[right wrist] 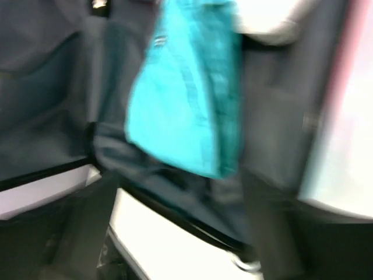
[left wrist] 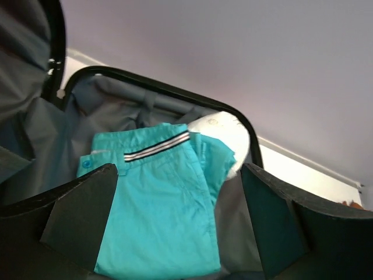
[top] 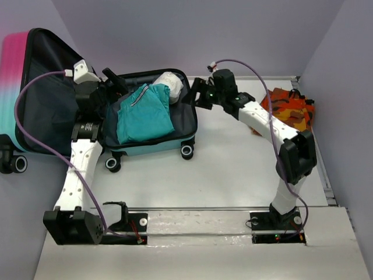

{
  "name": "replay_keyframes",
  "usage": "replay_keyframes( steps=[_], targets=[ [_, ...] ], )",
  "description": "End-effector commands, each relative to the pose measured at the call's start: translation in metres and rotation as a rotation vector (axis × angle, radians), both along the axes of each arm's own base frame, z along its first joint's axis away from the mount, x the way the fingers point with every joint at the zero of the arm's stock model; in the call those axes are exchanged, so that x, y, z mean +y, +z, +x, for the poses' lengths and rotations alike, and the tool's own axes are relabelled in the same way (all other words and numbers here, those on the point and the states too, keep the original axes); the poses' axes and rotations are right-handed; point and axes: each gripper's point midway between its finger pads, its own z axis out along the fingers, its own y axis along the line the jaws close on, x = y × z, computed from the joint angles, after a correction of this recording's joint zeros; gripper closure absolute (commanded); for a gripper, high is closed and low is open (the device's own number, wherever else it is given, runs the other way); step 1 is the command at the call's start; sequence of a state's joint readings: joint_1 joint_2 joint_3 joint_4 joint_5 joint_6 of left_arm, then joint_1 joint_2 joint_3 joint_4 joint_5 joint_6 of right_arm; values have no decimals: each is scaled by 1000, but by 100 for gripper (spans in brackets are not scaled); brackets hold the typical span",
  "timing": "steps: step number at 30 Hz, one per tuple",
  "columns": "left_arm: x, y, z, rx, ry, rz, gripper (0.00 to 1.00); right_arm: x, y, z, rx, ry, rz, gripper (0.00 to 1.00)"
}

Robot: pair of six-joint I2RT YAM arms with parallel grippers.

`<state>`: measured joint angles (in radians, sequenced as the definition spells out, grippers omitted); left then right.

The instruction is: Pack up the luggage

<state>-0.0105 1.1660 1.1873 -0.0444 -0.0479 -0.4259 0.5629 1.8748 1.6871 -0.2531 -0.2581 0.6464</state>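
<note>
The luggage [top: 145, 149] lies open at the back left, its pink-to-teal lid [top: 14, 87] standing up at the far left. Inside on the grey lining lie a folded teal garment with a striped waistband [top: 143, 114] and a white bundle [top: 168, 81]. My left gripper [top: 119, 87] hovers over the case's left inner edge, open and empty; its wrist view [left wrist: 180, 216] shows the teal garment [left wrist: 157, 198] below the spread fingers. My right gripper [top: 195, 93] is at the case's right rim, open and empty; its blurred view [right wrist: 180, 227] shows the garment [right wrist: 180, 99].
An orange patterned cloth [top: 288, 111] lies bunched at the right edge of the table by the wall. The case's black wheels [top: 187, 151] face the table's middle. Walls close in the back and right sides.
</note>
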Motion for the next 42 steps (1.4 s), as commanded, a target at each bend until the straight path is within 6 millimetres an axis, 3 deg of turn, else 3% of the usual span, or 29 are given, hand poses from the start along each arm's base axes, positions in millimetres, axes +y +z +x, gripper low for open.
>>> replay_keyframes(
  steps=[1,2,3,4,5,6,7,9,10,11,12,13,16,17,21,25,27,31,35,37,38,41,42],
  targets=[
    [-22,23,-16,-68,-54,12,1,-102,-20,26,11,-234,-71,53],
    [-55,18,-23,-64,-153,10,1,-162,-38,33,59,-368,-89,75],
    [-73,20,-34,-80,-208,14,1,-195,-50,34,89,-445,-98,82],
    [-90,19,-42,-88,-262,20,1,-233,-84,25,159,-543,-141,89],
    [-106,14,-50,-82,-311,22,1,-260,-73,32,143,-610,-116,92],
    [-138,-1,-65,-62,-419,22,1,-313,-104,20,209,-738,-145,92],
    [-150,-2,-75,-66,-469,24,1,-335,-113,14,225,-801,-158,89],
    [-183,-12,-99,-59,-614,36,1,-382,-135,-7,278,-940,-170,71],
    [-191,-14,-107,-57,-651,46,1,-401,-139,-15,287,-1029,-177,54],
    [-195,-16,-111,-52,-668,53,1,-412,-147,-23,304,-1080,-180,43],
    [-199,-20,-116,-46,-692,54,1,-421,-167,-39,353,-1123,-189,35],
    [-206,-18,-125,-56,-723,51,1,-434,-172,-44,359,-1169,-173,29],
    [-216,-25,-136,-58,-761,75,1,-438,-193,-61,389,-1227,-164,19],
    [-225,-25,-144,-59,-797,82,1,-446,-197,-66,399,-1270,-168,17],
    [-241,-29,-150,-61,-838,112,1,-447,-205,-77,421,-1383,-82,0],
    [-253,-44,-150,-50,-863,113,1,-453,-231,-83,508,-1416,-53,0],
    [-261,-47,-151,-50,-894,100,1,-452,-236,-78,539,-1404,-25,8],
    [-269,-56,-147,-34,-904,105,1,-455,-235,-63,537,-1401,-17,14],
    [-269,-62,-144,-16,-891,113,1,-453,-238,-46,561,-1374,8,35],
    [-267,-61,-143,-19,-879,118,1,-451,-240,-40,570,-1360,29,50],
    [-266,-61,-143,-21,-878,119,1,-448,-240,-39,572,-1346,36,68],
    [-267,-62,-142,-13,-877,122,1,-440,-244,-41,571,-1309,65,88],
    [-269,-62,-143,-10,-884,117,1,-429,-245,-43,575,-1273,57,91]
  ],
)
